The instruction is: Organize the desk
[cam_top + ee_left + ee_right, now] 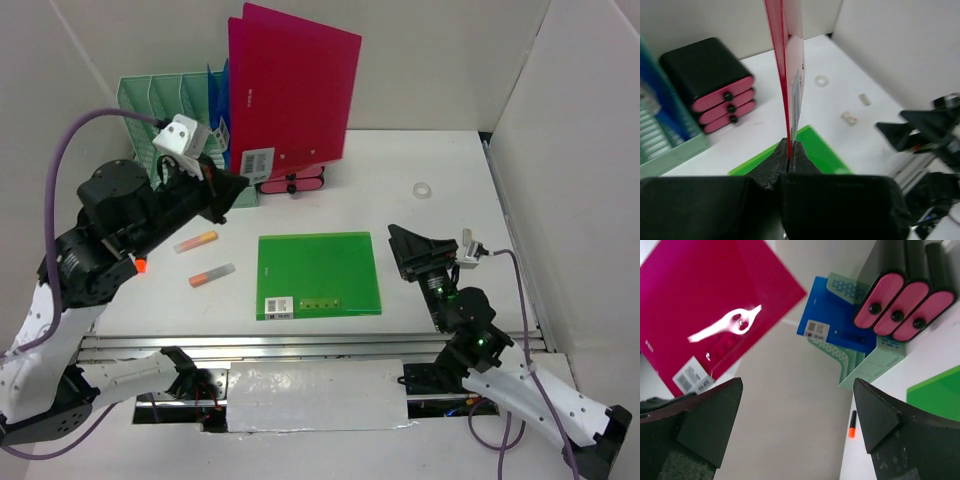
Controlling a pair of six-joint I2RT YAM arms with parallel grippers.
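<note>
The left gripper (pixel 790 150) is pinched tight on the bottom edge of the pink folder (pixel 290 90), standing it up over the back of the desk (pixel 430 150). The right gripper (pixel 797 390) gapes wide, holding nothing. The folder looks thin, light, bendy and slippery, so pinch near an edge. The desk is hard and flat. I count one green folder (pixel 318 275), two orange markers (pixel 196 241), one tape ring (pixel 424 189).
</note>
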